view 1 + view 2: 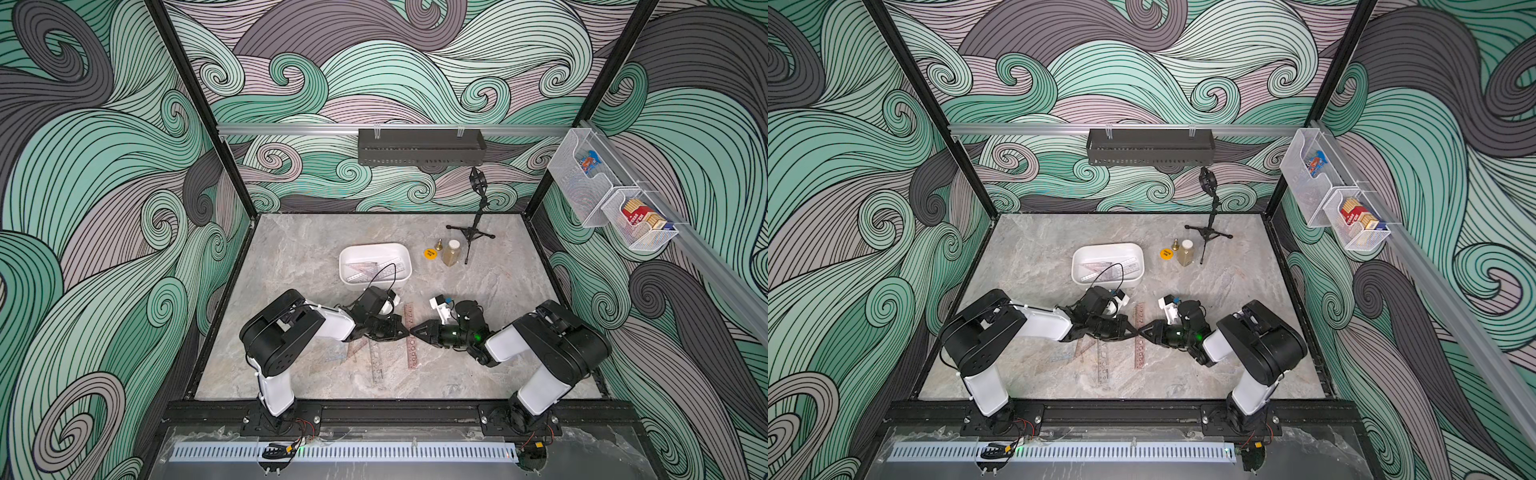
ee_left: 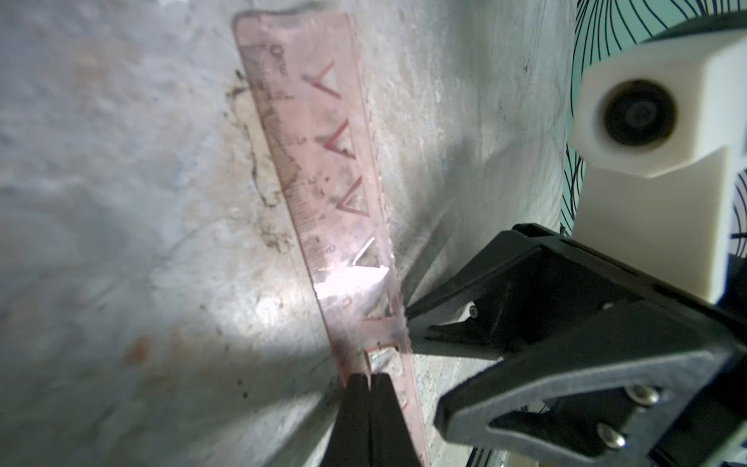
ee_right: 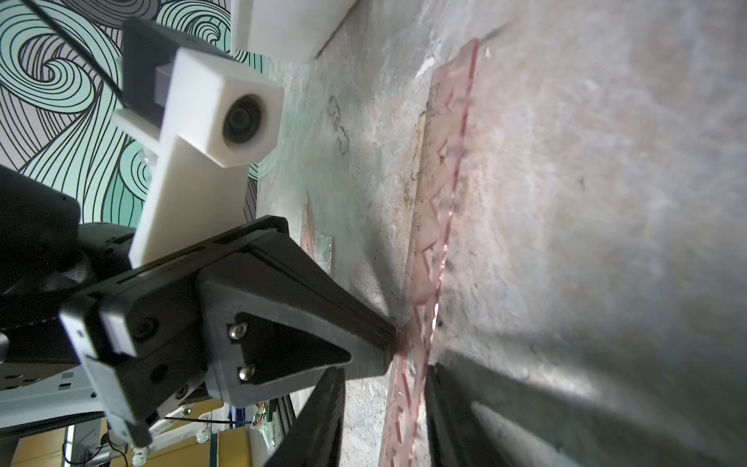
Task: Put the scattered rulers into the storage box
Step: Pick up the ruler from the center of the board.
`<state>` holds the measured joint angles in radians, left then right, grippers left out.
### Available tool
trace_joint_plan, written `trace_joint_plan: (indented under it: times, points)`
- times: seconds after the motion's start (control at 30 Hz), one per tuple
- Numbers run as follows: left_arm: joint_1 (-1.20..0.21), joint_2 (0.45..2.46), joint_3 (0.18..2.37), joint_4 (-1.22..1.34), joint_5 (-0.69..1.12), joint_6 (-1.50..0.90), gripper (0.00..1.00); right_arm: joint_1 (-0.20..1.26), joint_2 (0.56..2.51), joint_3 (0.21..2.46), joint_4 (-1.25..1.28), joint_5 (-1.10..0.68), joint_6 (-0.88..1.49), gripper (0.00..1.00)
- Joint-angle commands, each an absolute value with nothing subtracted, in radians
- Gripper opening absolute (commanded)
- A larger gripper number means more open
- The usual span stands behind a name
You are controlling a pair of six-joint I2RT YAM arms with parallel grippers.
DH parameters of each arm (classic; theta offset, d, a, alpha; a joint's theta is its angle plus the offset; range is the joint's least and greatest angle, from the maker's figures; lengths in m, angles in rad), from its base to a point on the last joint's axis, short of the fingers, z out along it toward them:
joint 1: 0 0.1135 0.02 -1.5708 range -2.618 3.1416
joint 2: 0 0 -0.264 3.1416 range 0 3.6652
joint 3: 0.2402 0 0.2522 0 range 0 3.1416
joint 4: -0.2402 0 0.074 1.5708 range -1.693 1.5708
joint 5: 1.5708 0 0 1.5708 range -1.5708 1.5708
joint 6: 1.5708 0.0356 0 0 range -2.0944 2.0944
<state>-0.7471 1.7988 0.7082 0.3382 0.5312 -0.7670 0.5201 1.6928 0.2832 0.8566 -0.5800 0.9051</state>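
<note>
A long pinkish-brown ruler (image 1: 412, 353) (image 1: 1139, 353) lies near the table's middle, between my two grippers. My left gripper (image 1: 405, 332) (image 2: 370, 378) is shut, and its tips press against that ruler (image 2: 319, 170) from the left. My right gripper (image 1: 414, 332) (image 3: 387, 370) is open on the opposite side, with the ruler (image 3: 440, 194) running between its fingers (image 3: 319, 424). A clear ruler (image 1: 377, 363) and pale triangles (image 1: 338, 353) lie under the left arm. The white storage box (image 1: 374, 248) (image 1: 1106, 246) behind holds several rulers (image 1: 374, 269).
Right of the box stand a yellow disc (image 1: 429, 253), a small brass bell (image 1: 437, 243), a capped bottle (image 1: 451, 252) and a black tripod (image 1: 471, 237). A dark perforated tray (image 1: 419, 151) hangs on the back wall. White wire baskets (image 1: 615, 195) hang on the right.
</note>
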Motion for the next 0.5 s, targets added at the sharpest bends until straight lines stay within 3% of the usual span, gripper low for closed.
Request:
trace_joint_plan:
  times: [0.0,0.3,0.33,0.47]
  points:
    - [-0.744,1.822,0.684,0.318,0.531,-0.749,0.06,0.529,1.716,0.28,0.87,-0.593,0.933,0.31]
    - [-0.735,1.782,0.672,0.313,0.539,-0.743,0.04,0.526,1.761,0.3,0.899,-0.617,0.939,0.01]
    - [-0.733,1.762,0.676,0.298,0.538,-0.74,0.07,0.526,1.748,0.299,0.901,-0.618,0.94,0.0]
    - [-0.715,1.615,0.695,0.235,0.55,-0.742,0.39,0.52,1.631,0.279,0.969,-0.613,0.993,0.0]
